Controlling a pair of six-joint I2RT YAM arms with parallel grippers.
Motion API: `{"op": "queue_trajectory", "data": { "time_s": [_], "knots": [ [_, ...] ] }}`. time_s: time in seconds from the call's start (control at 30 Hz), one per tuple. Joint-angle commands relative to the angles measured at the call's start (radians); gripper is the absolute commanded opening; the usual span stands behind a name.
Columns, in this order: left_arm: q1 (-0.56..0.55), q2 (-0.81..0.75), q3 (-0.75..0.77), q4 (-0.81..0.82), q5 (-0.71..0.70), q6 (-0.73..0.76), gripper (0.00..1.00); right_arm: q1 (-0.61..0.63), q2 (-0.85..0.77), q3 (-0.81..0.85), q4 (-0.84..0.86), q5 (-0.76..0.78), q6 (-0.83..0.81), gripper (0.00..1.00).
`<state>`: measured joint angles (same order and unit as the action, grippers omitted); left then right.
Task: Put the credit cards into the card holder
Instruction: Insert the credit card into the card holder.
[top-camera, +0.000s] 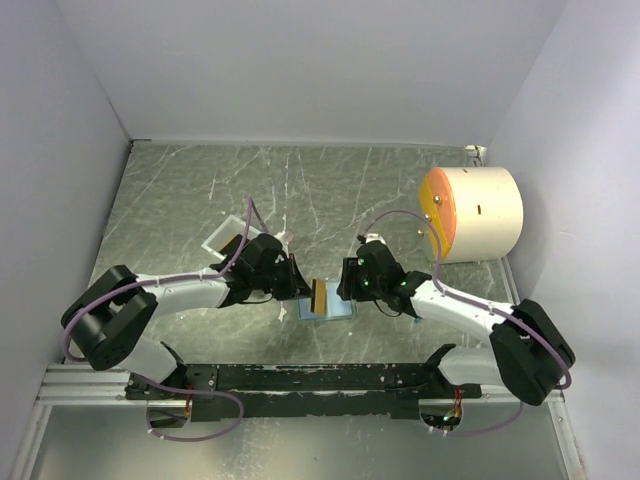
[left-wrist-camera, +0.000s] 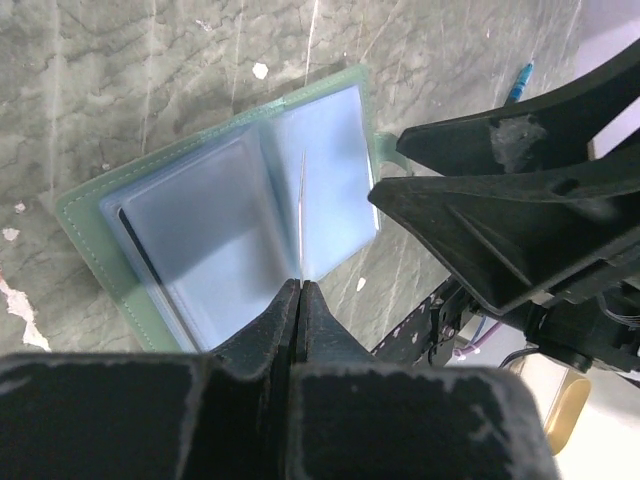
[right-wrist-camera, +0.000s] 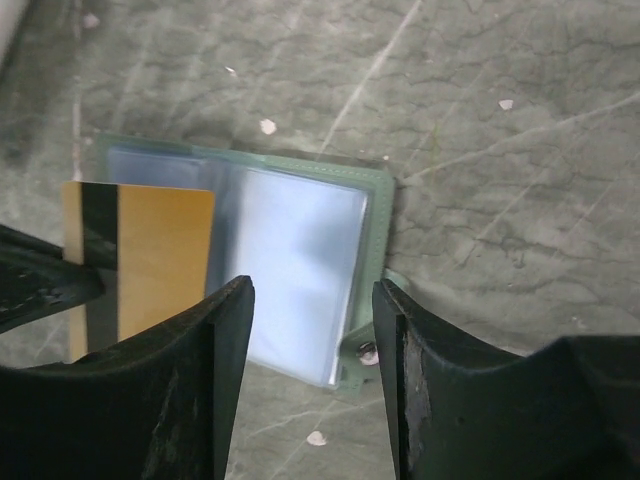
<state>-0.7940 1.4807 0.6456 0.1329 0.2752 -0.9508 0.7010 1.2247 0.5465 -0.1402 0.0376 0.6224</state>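
The card holder (top-camera: 340, 311) lies open on the table between the arms, sage-green rim and light blue pockets up (left-wrist-camera: 220, 215) (right-wrist-camera: 300, 255). My left gripper (top-camera: 303, 287) (left-wrist-camera: 300, 285) is shut on a yellow-orange credit card (top-camera: 320, 297) with a black stripe. The card stands on edge over the holder's left half (right-wrist-camera: 165, 250) and shows only as a thin line in the left wrist view (left-wrist-camera: 302, 200). My right gripper (top-camera: 346, 287) (right-wrist-camera: 312, 290) hangs open just above the holder's right half near the snap tab (right-wrist-camera: 366, 350), holding nothing.
A shallow white tray (top-camera: 222, 236) sits behind the left arm, partly hidden by it. A large cream cylinder with an orange face (top-camera: 478, 212) stands at the right against the wall. White walls close in on three sides.
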Motion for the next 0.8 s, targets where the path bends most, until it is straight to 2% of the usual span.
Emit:
{"op": "queue_trajectory", "data": {
  "time_s": [0.0, 0.17, 0.33, 0.53, 0.77],
  "knots": [
    [-0.011, 0.023, -0.011, 0.062, 0.008, -0.044, 0.07, -0.016, 0.053, 0.015, 0.011, 0.002, -0.041, 0.52],
    [-0.015, 0.045, 0.0, 0.061, 0.0, -0.069, 0.07, -0.028, 0.104, 0.014, 0.036, -0.021, -0.052, 0.52],
    [-0.022, 0.056, 0.014, 0.039, -0.023, -0.073, 0.07, -0.029, 0.094, -0.022, 0.059, -0.068, -0.034, 0.42],
    [-0.023, 0.057, 0.012, 0.035, -0.023, -0.066, 0.07, -0.029, 0.055, -0.086, 0.086, -0.1, -0.003, 0.36],
    [-0.023, 0.067, 0.018, -0.001, -0.037, -0.053, 0.07, -0.029, 0.064, -0.105, 0.096, -0.092, 0.001, 0.35]
  ]
}}
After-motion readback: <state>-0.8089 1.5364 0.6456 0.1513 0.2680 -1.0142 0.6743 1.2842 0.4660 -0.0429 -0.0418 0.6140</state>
